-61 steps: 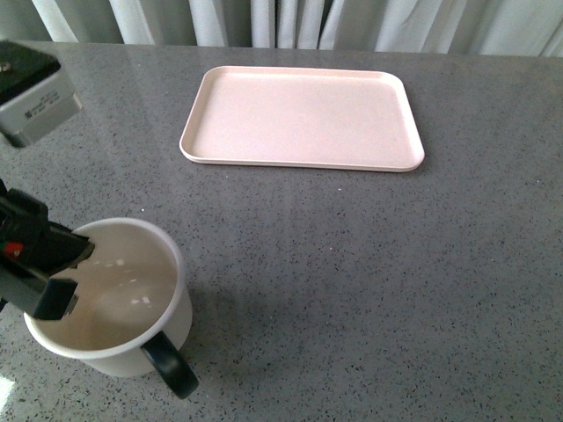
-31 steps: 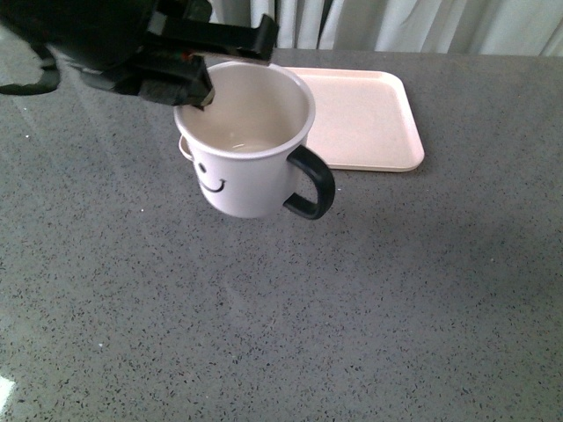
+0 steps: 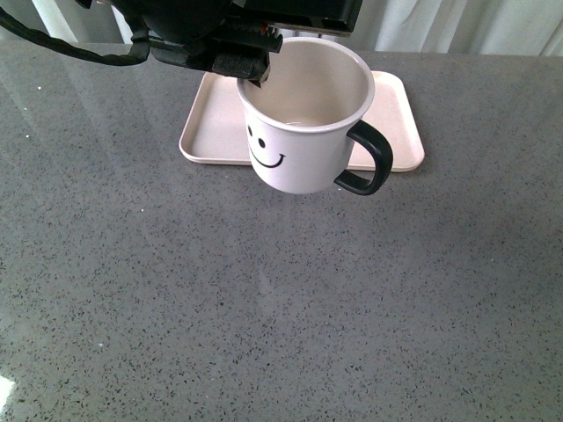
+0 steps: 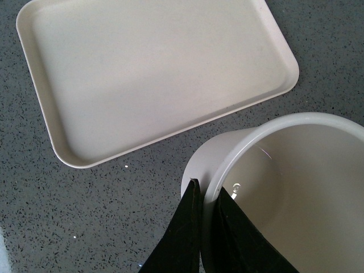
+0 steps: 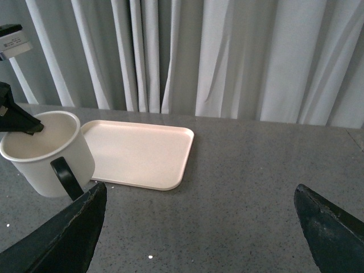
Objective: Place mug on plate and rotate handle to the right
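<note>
- Left gripper (image 3: 256, 69): closed on the rim of the mug (image 3: 299, 141). The left wrist view shows one black finger (image 4: 185, 233) against the outside of the wall and the other inside the cup, with the rim pinched between them.
- Mug: white and cylindrical, upright, mouth open to the top. A black smiley face (image 3: 266, 151) on its side is turned toward the front camera.
- Position of the mug: not on the plate (image 3: 208, 134). In the front view it hides the middle of the plate's near edge. The left wrist view (image 4: 267, 170) places it over grey table just beside the long edge of the plate (image 4: 148, 68), and the right wrist view (image 5: 42, 151) places it beside the plate (image 5: 142, 151), on the plate's left. Whether its base touches the table cannot be told.
- Handle (image 3: 370, 158): a glossy black loop, pointing to the right and slightly toward the camera in the front view. In the right wrist view (image 5: 66, 177) it faces that camera.
- Plate: pale pink, rectangular with rounded corners and a low rim, lying flat on the table with nothing on it.
- Right gripper (image 5: 199, 189): well apart from mug and plate, its two dark fingers (image 5: 68, 233) spread wide with nothing between them.
- Table (image 3: 281, 316): grey speckled stone surface.
- Curtains (image 5: 227, 57): pale, in vertical folds behind the far edge of the table.
</note>
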Robot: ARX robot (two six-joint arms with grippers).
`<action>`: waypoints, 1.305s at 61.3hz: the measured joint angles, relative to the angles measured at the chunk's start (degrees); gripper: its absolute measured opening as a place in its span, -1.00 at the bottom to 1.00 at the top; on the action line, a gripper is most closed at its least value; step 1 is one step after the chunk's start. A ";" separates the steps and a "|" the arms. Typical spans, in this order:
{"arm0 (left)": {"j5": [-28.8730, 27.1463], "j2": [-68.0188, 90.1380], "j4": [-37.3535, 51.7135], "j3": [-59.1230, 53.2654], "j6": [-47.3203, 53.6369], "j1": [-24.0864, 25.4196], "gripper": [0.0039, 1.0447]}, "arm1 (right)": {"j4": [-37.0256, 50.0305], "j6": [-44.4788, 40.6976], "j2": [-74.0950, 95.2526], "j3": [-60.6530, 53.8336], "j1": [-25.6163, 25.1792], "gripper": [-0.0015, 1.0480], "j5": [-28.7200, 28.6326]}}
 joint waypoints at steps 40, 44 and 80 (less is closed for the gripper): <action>-0.44 2.73 -6.80 5.68 -1.09 0.00 -0.96 | 0.00 0.00 0.00 0.02 0.00 0.82 0.00; -0.33 5.42 -7.93 10.03 -1.22 0.15 -0.96 | 0.00 0.00 0.00 0.02 0.00 0.82 -0.02; 3.52 29.59 -18.01 44.19 0.87 2.08 -0.96 | 0.00 0.00 0.00 0.02 0.00 0.82 -0.02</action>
